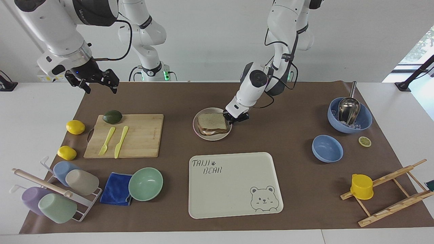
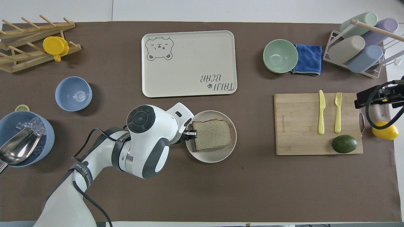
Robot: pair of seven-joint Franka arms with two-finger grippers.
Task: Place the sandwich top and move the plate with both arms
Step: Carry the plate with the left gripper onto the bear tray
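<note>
The sandwich top [image 1: 212,122] is a speckled bread slice lying flat on the stacked sandwich on the beige plate [image 1: 217,137], mid-table. In the overhead view the sandwich top [image 2: 211,134] covers the filling, and the plate [image 2: 215,156] shows bare around it. My left gripper [image 1: 234,118] is low at the plate's rim on the side toward the left arm's end, shut on that rim; the left gripper [image 2: 191,135] shows there from above too. My right gripper [image 1: 101,90] hangs open and empty over the mat's corner, beside the cutting board.
A cream bear tray [image 1: 234,184] lies farther from the robots than the plate. A cutting board [image 1: 135,135] carries an avocado, a fork and a knife. Two lemons, a cup rack, a blue cloth and a green bowl [image 1: 145,184] fill the right arm's end. Blue bowls and a wooden rack fill the left arm's end.
</note>
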